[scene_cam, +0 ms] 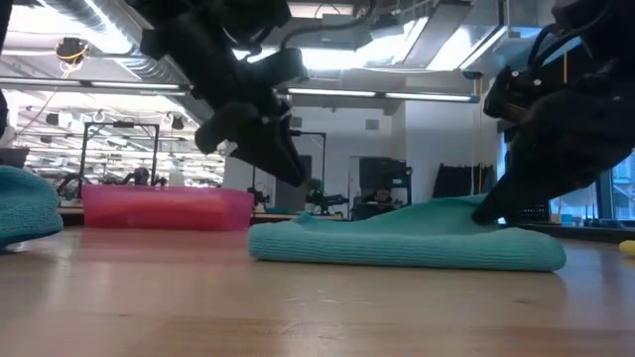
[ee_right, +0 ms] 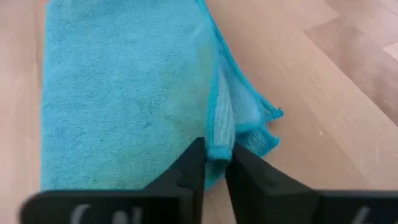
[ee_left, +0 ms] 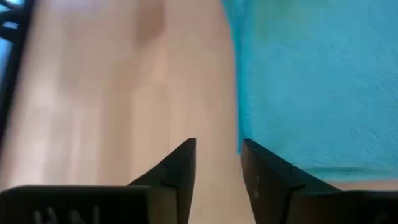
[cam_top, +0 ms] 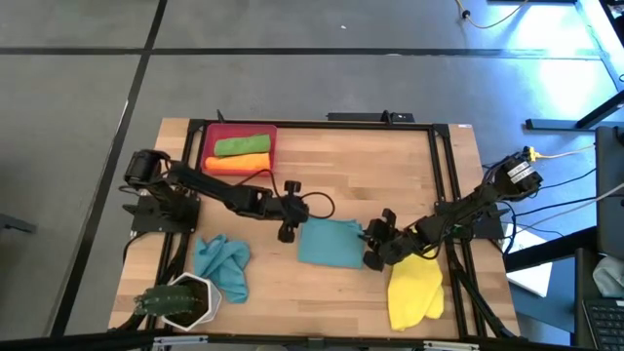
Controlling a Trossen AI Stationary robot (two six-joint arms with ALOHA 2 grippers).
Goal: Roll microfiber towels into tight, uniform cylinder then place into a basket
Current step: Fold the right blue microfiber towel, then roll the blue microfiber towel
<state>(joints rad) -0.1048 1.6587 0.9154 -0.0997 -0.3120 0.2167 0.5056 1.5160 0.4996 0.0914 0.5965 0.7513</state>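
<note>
Folded teal towel (cam_top: 330, 243), table centre: lies flat, its far side hidden in the low view behind the raised fold.
Right gripper (ee_right: 215, 163), at the towel's 3 o'clock edge: fingers narrowly parted with a layered corner of the towel pinched between them.
Left gripper (ee_left: 217, 160), at the towel's 9 o'clock edge: fingers apart, holding nothing, tips over bare wood just beside the cloth.
Second teal towel (cam_top: 223, 264), 8 o'clock: crumpled, cut off at the low view's edge.
Yellow towel (cam_top: 415, 290), 4 o'clock: partly covered by the right arm.
Red basket (cam_top: 208, 142), 11 o'clock: holds a green roll (cam_top: 242, 146) and an orange roll (cam_top: 237, 163), touching.
White pot (cam_top: 188, 301), 7 o'clock: plant blurred
</note>
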